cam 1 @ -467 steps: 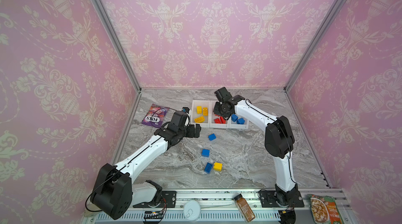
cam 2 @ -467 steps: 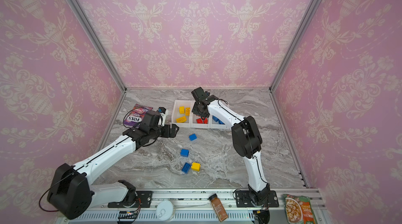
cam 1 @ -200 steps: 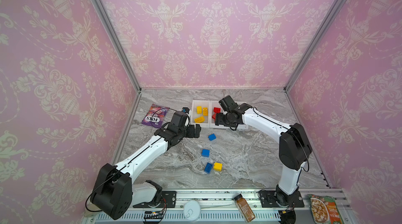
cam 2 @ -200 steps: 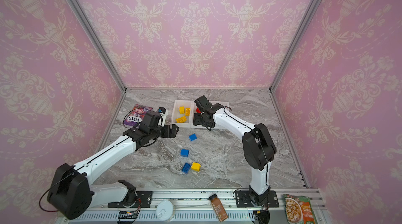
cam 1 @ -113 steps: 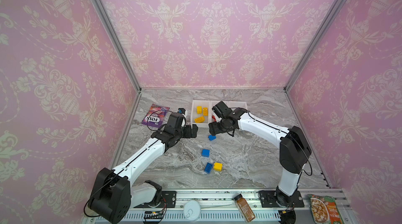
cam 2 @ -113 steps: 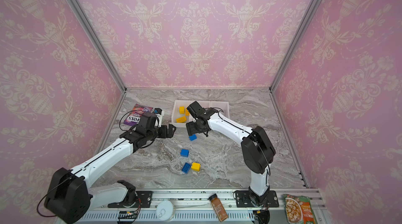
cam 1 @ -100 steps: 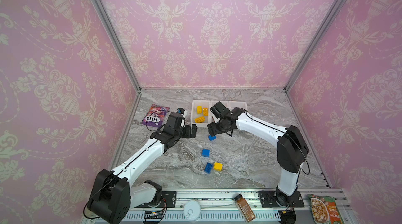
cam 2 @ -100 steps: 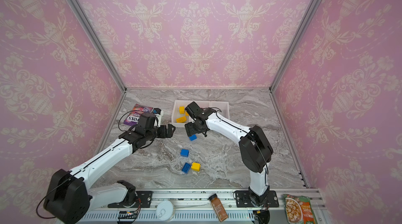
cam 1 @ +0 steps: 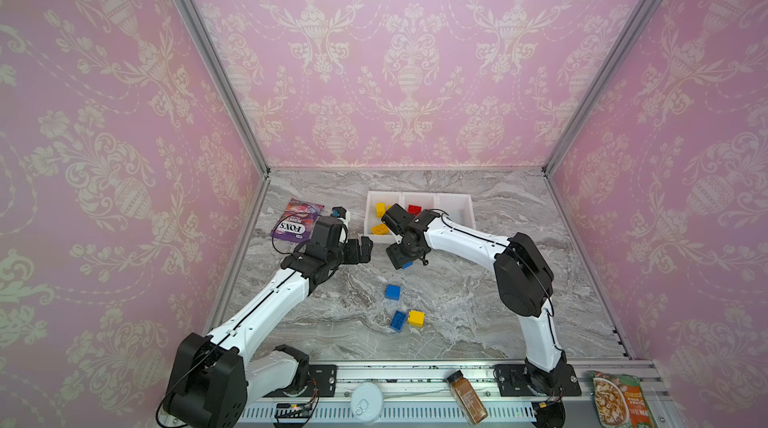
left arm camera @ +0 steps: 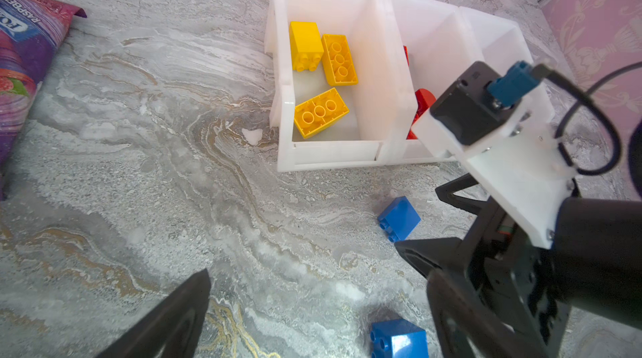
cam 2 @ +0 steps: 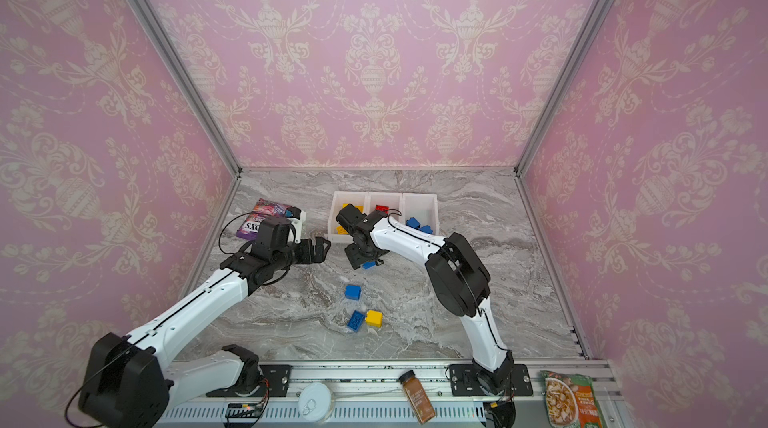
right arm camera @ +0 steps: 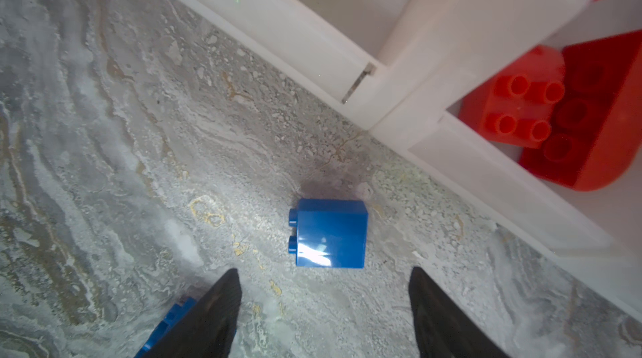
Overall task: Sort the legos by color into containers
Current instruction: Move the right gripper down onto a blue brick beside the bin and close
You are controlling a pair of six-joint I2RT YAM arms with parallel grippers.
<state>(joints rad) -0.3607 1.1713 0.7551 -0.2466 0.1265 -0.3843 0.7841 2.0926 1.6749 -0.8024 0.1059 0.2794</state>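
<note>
The containers are three joined white bins at the back. They hold yellow legos, red legos and blue legos, one colour per bin. My right gripper hangs open just in front of the bins, low over a blue lego lying on its side. That brick sits just ahead of the fingertips, untouched. My left gripper is open and empty, left of the bins. A blue lego, another blue one and a yellow one lie nearer the front.
A purple candy bag lies at the back left by the wall. On the front rail are a spice bottle, a round can lid and a snack packet. The two grippers stand close together.
My right gripper has left the bins and come forward, left and down over the blue lego on the table. The left arm has shifted slightly.
</note>
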